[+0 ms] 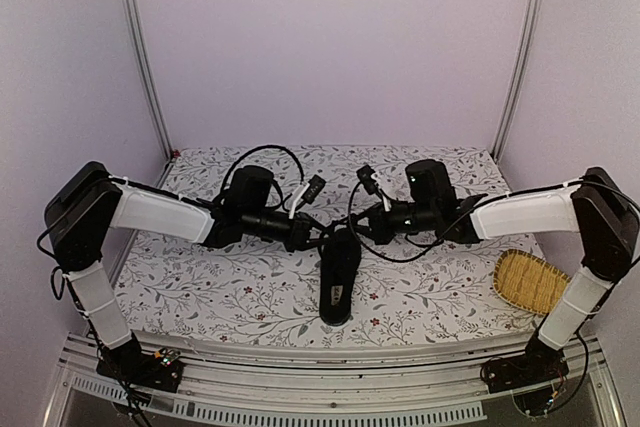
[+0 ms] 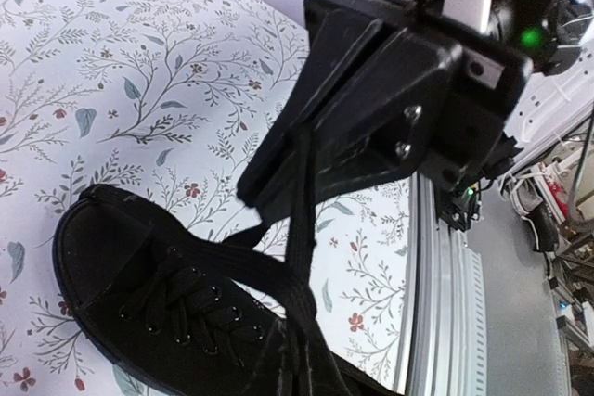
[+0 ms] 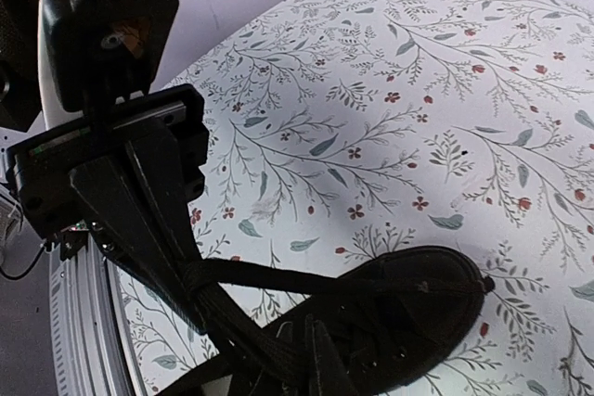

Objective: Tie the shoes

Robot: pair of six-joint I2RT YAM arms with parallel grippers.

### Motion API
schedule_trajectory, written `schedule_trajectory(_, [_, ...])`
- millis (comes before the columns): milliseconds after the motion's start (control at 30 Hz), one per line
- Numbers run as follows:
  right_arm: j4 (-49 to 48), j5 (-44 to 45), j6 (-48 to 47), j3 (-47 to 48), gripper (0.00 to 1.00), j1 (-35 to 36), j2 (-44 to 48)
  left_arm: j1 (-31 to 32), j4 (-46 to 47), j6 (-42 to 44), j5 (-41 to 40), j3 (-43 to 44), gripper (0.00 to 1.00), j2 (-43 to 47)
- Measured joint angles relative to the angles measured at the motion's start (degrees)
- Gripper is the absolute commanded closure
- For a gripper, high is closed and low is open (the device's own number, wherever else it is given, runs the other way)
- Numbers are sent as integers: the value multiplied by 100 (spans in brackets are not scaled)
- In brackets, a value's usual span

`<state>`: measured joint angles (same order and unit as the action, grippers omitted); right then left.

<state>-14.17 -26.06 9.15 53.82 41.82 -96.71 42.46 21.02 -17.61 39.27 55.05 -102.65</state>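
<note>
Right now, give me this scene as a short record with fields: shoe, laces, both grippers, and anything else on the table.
shoe: single, black, low-top, lying on the floral cloth, toe away from the arm bases
laces: no bow visible; strands drawn out toward the grippers
left gripper: at the shoe's far end, looks shut on laces
right gripper: opposite it, looks shut on laces
other item: woven tray, near right corner, apart from the shoe

Black shoe point(image 1: 338, 269), white floral tablecloth point(image 1: 220, 287), yellow tray point(image 1: 530, 282)
</note>
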Motion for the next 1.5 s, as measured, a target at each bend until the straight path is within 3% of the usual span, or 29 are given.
schedule_trajectory(333, [1764,-57,-151,2,98,74,986,20,11,-120,-234,15,100,0])
schedule_trajectory(533, [804,61,339,-754,98,579,1672,116,22,-365,-315,87,100,0])
schedule_trajectory(767, [-293,632,645,-931,98,1001,1436,136,13,-643,-437,94,100,0])
schedule_trajectory(1500, [-1311,2420,44,-739,98,1639,354,136,-289,-826,-586,225,100,0])
